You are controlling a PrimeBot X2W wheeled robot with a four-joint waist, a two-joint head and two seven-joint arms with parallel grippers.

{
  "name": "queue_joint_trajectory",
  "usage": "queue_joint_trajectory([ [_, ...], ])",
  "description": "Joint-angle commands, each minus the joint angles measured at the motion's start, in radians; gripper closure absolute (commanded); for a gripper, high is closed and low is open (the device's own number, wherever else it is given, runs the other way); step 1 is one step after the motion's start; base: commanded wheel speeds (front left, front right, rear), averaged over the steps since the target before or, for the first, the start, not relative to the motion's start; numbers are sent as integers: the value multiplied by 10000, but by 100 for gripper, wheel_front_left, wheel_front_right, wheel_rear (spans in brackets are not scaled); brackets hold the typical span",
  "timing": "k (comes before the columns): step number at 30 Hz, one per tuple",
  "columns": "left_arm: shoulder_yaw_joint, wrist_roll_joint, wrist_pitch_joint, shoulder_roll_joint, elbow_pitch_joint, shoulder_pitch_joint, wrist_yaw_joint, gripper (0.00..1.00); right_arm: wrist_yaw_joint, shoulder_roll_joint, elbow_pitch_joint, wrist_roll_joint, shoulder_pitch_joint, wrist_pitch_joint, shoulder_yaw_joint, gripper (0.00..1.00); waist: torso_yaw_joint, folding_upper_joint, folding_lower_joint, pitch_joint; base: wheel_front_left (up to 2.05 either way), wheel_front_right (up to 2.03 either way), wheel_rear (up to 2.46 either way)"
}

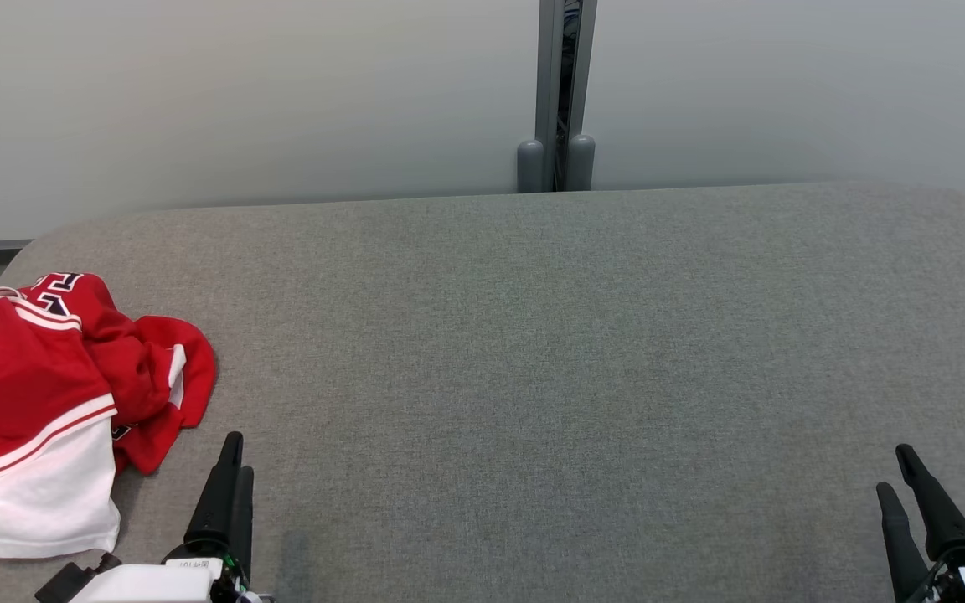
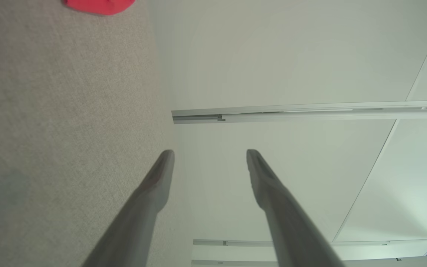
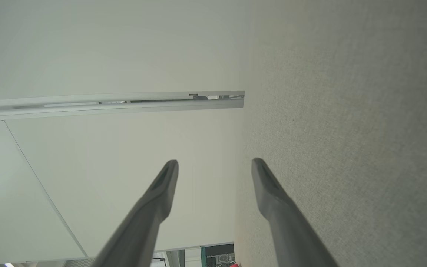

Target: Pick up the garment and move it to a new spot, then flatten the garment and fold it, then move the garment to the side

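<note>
Both grippers are empty, fingers spread: left gripper lower left, right gripper lower right. Crumpled at the frame's left edge, the garment lies untouched on the grey table; lifting, flattening, folding and setting aside all remain.

Left pincer gapes above the grey surface, red garment (one edge) well beyond.

Looks like an office-type test room — pale partition panels joined by a grey metal post, standing behind a wide table covered in grey felt-like fabric.
</note>
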Motion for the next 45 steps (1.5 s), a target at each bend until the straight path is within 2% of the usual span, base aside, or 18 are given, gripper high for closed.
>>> queue_joint_trajectory([
  [1, -84, 20, -117, 38, -151, -306, -21, 0, 8, -75, -133, -149, -248, -118, 53, 0, 0, 0, 0, 3, 0, 0, 0],
  [6, -205, 342, -324, 45, -183, -441, -41, 0, 11, -12, -134, -460, -406, -305, 238, 0, 9, 0, 0, 9, 0, 0, 0],
  [11, -217, 1137, -512, 51, -312, -510, -59, 0, 14, 21, -120, -1173, -547, -477, 345, 0, 28, 0, 0, 9, 0, 0, 0],
  [24, -308, 4358, -950, 67, -1004, -630, -38, 0, 24, 294, -16, -4786, -867, -864, 402, 0, 106, 0, 0, 19, 0, 0, 0],
  [31, -593, 6254, -1165, 74, -1295, -689, 354, 0, 28, 405, -258, -6671, -986, -1052, 643, 0, 131, 0, 0, 28, 0, 0, 0],
  [32, -593, 6254, -1165, 74, -1295, -689, 354, 0, 28, 405, -258, -6671, -986, -1052, 643, 0, 131, 0, 0, 28, 0, 0, 0],
  [33, -741, 6871, -1226, 76, -1311, -698, 490, 0, 29, 436, -300, -7144, -989, -1101, 749, 0, 136, 0, 0, 22, 0, 0, 0],
  [45, -1275, 8901, -1524, 177, -1122, -750, 1324, 0, 37, 573, -389, -8823, -1095, -1360, 1069, 0, 120, 0, 0, -14, 0, 0, 0],
])
